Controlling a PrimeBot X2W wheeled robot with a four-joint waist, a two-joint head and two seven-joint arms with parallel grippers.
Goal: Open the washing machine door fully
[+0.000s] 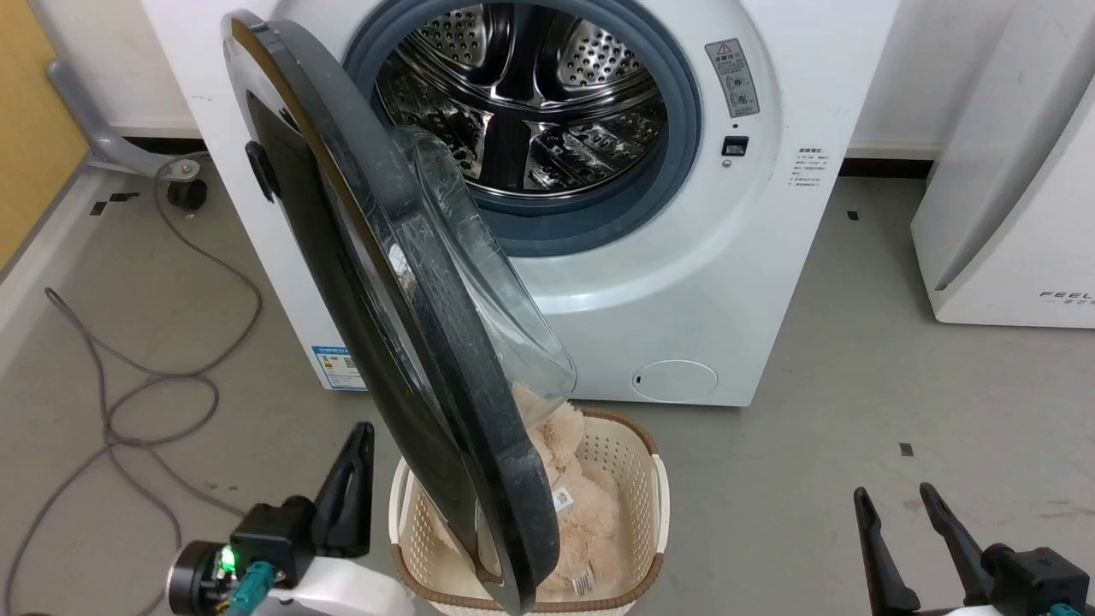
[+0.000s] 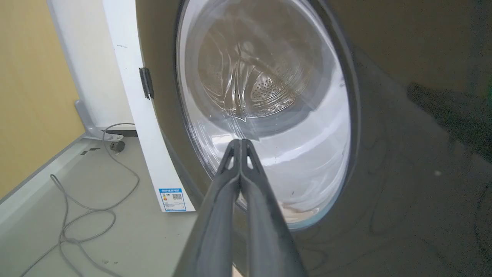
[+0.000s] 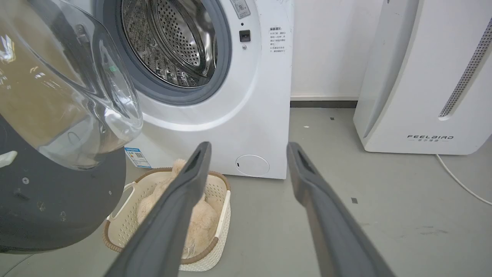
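**Item: front-loader door, part open, one gripper closed beside it**

- **washing machine door** (image 1: 342, 282): runs from the upper left of the head view down to bottom centre and is seen nearly edge-on. It stands out roughly square to the washing machine (image 1: 727, 257), hinged on its left side. I judge it about half open, with more swing needed toward the frame's left.
- **Clear glass bowl** (image 1: 479, 282): bulges toward the steel drum (image 1: 522, 94), whose mouth is uncovered inside the blue-grey gasket (image 1: 676, 162).
- **left gripper** (image 1: 366, 429): fingers pressed together, holding nothing, at lower left on the door's glossy outer side. In the left wrist view its tip (image 2: 240, 141) points at the door glass. Whether it touches cannot be told. It appears to sit in the room the door must sweep through.
- **right gripper** (image 1: 894, 493): jaws spread wide and empty at lower right, well apart from the door and on its inner side, probably the better side for a push.
- **laundry basket** (image 1: 659, 479) holding a plush toy (image 1: 582, 505): under the door's lower edge.
- **Open room:** bare floor (image 1: 813, 385) at right. At left a grey cable (image 1: 128, 385) loops over the floor.
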